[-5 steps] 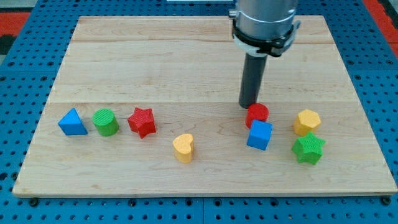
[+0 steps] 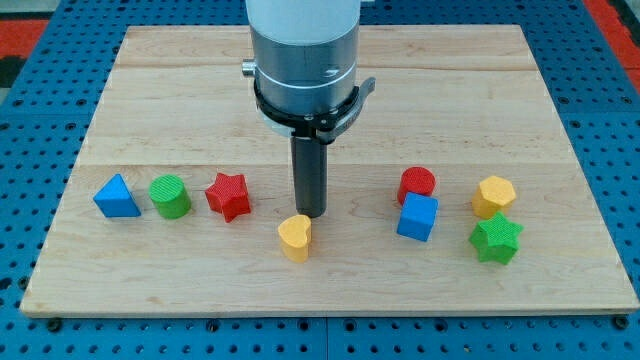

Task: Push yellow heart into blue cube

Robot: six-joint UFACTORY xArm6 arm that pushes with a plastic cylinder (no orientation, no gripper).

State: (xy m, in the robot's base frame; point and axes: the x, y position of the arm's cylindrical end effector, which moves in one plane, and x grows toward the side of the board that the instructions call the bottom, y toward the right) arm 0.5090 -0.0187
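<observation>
The yellow heart [image 2: 295, 237] lies on the wooden board near the bottom middle. The blue cube [image 2: 417, 217] sits to its right, with a wide gap between them. My tip [image 2: 310, 214] stands just above the heart's upper right edge, very close to it or touching; I cannot tell which. The rod rises from there to the arm's grey body at the view's top.
A red cylinder [image 2: 416, 184] touches the blue cube's top side. A yellow hexagon [image 2: 494, 196] and a green star [image 2: 496, 240] are at the right. A red star [image 2: 228, 195], green cylinder [image 2: 170, 196] and blue triangle [image 2: 117, 197] line up at the left.
My tip has moved left and slightly down, from beside the red cylinder to just above the yellow heart. The red cylinder has shifted slightly right; no other block has shifted.
</observation>
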